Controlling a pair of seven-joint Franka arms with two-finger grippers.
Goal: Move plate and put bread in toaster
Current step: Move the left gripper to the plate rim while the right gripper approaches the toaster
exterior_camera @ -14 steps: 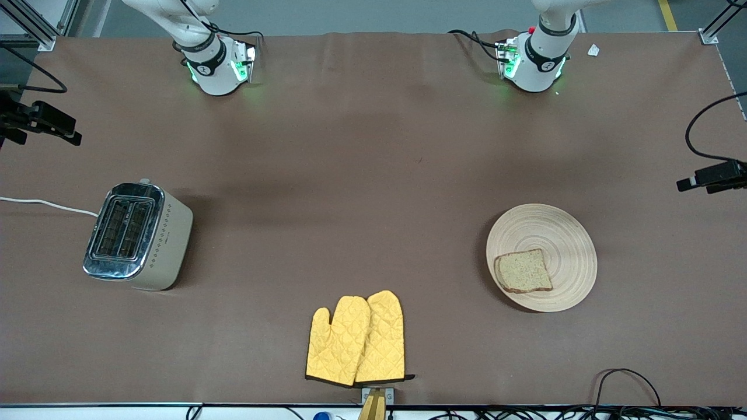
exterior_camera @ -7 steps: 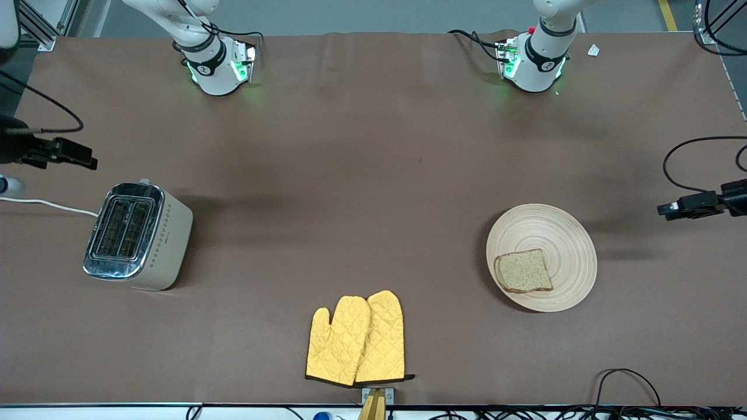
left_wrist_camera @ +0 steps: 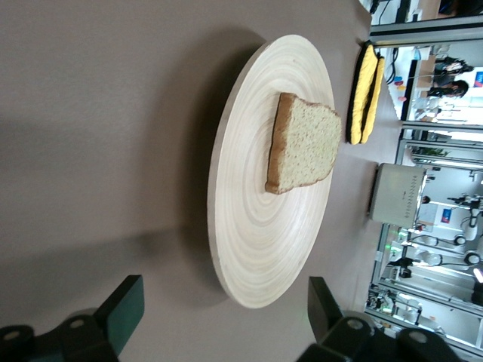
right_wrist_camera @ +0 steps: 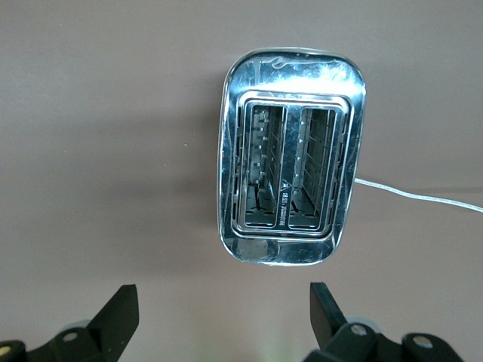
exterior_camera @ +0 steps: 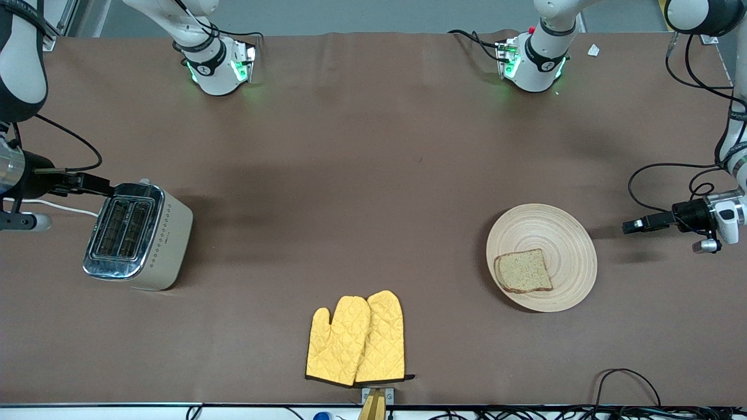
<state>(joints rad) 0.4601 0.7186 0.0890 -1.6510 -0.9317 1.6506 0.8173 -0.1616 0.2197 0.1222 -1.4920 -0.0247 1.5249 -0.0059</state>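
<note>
You see the plate (exterior_camera: 541, 257) lying toward the left arm's end of the table, with the bread (exterior_camera: 523, 272) flat on it, off-centre toward the front camera and the table's middle. The toaster (exterior_camera: 138, 236) stands toward the right arm's end, well apart from the plate, slots up and both empty, its white cord (exterior_camera: 49, 205) trailing off the table edge. A pair of yellow oven mitts (exterior_camera: 357, 339) lies between the two, nearer the front camera. The left gripper (left_wrist_camera: 219, 320) hangs low beside the plate at the table's end, fingers spread wide and holding nothing; the left wrist view looks across the plate's rim, a placing that would suit taking hold of that rim. The right gripper (right_wrist_camera: 224, 309) hovers beside the toaster at its cord end, likewise spread wide and empty, its camera looking straight down into the slots (right_wrist_camera: 289, 168), probably lined up ready for the later insertion. Nothing has been grasped: plate unmoved, bread not yet in the toaster.
</note>
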